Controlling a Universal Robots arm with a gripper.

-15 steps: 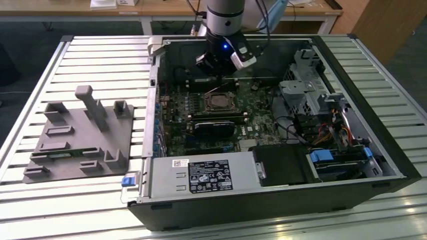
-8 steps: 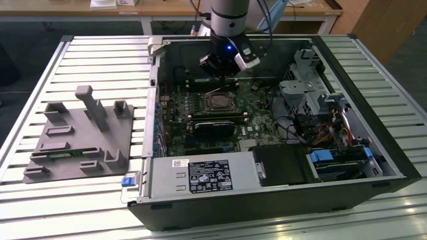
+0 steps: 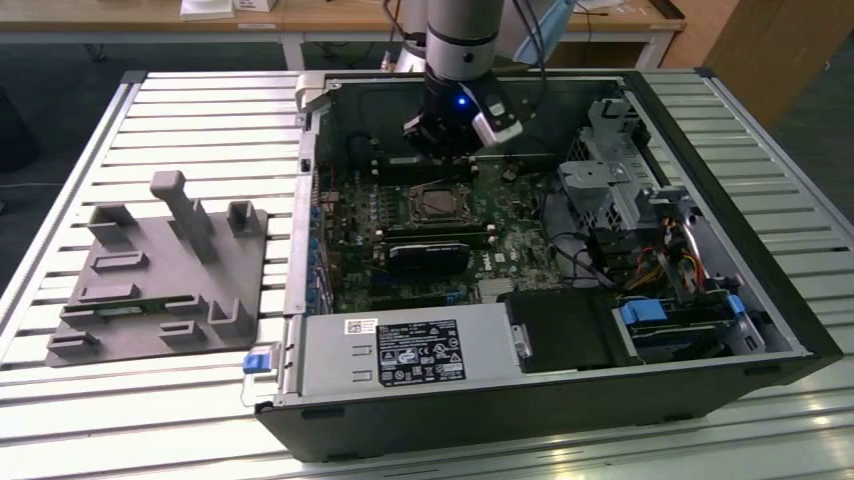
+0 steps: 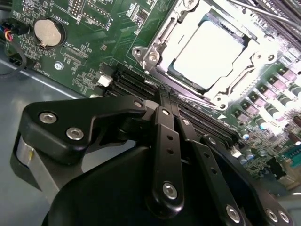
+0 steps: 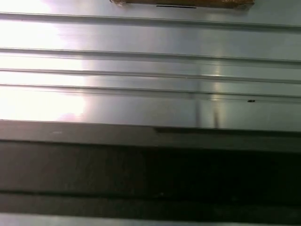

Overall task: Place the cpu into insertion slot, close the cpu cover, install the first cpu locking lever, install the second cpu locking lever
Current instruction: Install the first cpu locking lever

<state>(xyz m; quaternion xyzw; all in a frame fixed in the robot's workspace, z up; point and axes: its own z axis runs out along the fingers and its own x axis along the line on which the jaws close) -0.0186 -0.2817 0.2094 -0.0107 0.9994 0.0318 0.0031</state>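
In the second wrist view the cpu (image 4: 211, 52), a pale square chip, lies flat in the insertion slot (image 3: 438, 203) on the green board. The cpu cover (image 4: 162, 35), a silvery frame, lies down around the chip with the chip showing through its window. A thin metal rod (image 4: 265, 13) runs past the socket's far corner. My gripper (image 4: 164, 101) hovers just beside the socket over the black memory slots (image 4: 136, 84), its black fingers (image 4: 162, 136) drawn together with nothing between them. In the exterior view the gripper (image 3: 447, 158) hangs inside the open case, just behind the socket.
A black cooler block (image 3: 430, 255) sits in front of the socket, and a labelled power-supply box (image 3: 407, 352) is at the case's front. Drive cages and cables (image 3: 627, 200) fill the exterior view's right. A grey fixture tray (image 3: 160, 270) lies on the slatted table (image 5: 150, 70).
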